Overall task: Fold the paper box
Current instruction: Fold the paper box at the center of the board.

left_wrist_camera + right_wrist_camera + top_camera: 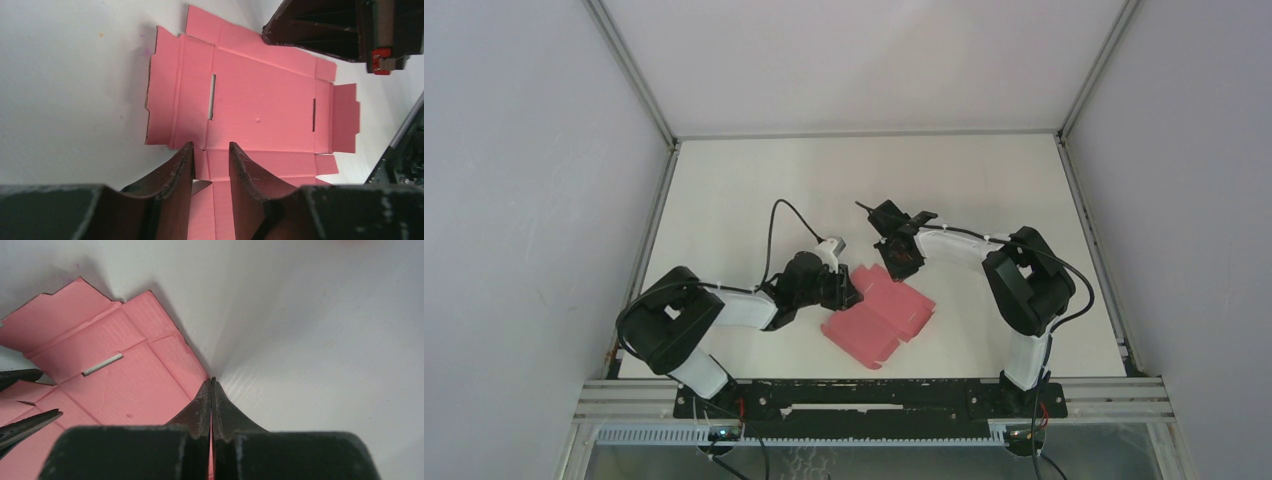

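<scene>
The paper box point(879, 312) is a pink cardboard cut-out lying mostly flat on the white table between the two arms. My left gripper point(852, 290) sits low at its left edge. In the left wrist view the box point(260, 100) spreads out ahead, and the left gripper point(210, 149) stands open with a narrow side flap under the gap, nothing pinched. My right gripper point(902, 262) is at the box's far edge. In the right wrist view the right gripper point(212, 382) is shut, a thin pink sliver of the box point(125, 385) showing between its fingers where the edge flap rises off the table.
The white table point(824, 180) is fenced by grey walls on three sides, with a metal rail point(874, 400) along the near edge. A black cable point(774, 230) loops above the left arm. A small red part point(381, 60) sits on the right gripper's body.
</scene>
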Robot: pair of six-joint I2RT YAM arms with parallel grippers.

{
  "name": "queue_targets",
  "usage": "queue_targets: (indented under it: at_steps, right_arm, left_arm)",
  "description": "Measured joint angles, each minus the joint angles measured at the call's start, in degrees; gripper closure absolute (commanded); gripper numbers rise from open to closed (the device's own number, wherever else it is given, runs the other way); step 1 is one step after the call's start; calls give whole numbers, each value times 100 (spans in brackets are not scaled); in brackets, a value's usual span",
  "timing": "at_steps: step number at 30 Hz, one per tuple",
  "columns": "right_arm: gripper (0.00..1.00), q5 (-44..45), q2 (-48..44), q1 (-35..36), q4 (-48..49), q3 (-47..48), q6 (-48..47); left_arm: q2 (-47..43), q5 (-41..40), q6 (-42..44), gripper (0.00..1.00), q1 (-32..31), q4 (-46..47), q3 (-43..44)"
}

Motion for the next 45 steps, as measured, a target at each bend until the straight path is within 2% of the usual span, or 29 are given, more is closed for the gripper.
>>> queue_targets:
  at_steps: [8, 21, 29, 36, 42, 45]
  right_arm:
    - [100, -17, 15, 0, 17, 0, 33]
    - [100, -55, 83, 0, 116, 0, 107]
    - [100, -125, 101, -2, 195, 2, 249]
    - [100, -251, 116, -11, 321, 2, 426]
    - [62, -402, 125, -7, 487, 2, 503]
    - [48, -457, 125, -9, 581, 0, 509]
  left_arm:
    - [35, -470, 223, 64, -332, -581, 334]
    - [101, -1871, 599, 67, -1281, -2135, 1191]
    - [199, -3064, 525, 68, -1808, -2981, 1602]
    - [332, -4162, 85, 67, -2201, -3526, 1967]
    - [339, -4583, -275, 68, -2221, -3652, 1965]
    - [328, -4760, -409, 68, -2223, -3679, 1952]
